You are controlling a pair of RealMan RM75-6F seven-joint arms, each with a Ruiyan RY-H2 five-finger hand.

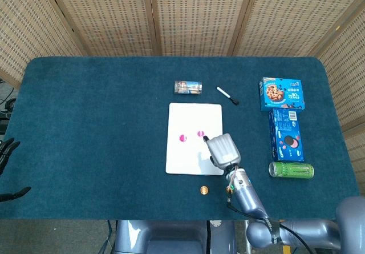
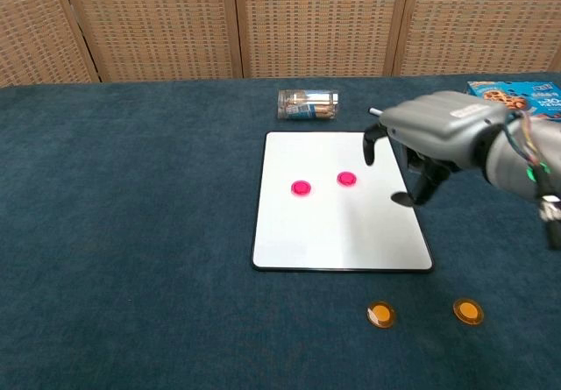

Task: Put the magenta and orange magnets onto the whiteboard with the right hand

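A flat, smooth white rectangular whiteboard point(image 2: 337, 223) is laid on the dark blue felt-like table point(image 2: 131, 232) at mid-frame, its long axis running from the near edge toward the far edge. Two round glossy magenta magnets point(image 2: 301, 187) point(image 2: 347, 179) are seen side by side on its upper half, just left of the empty right hand point(image 2: 421, 149), whose fingers are spread and hooked downward over the board's right edge. Two round orange magnets point(image 2: 380, 315) point(image 2: 467, 311) are left on the cloth at lower right, below the board and well apart from the hand.

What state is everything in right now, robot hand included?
Whiteboard: flat on the table.
Magenta magnets: both on the whiteboard.
Orange magnets: on the cloth, off the whiteboard.
Right robot hand: empty, over the whiteboard's right edge.
Green can: on its side.
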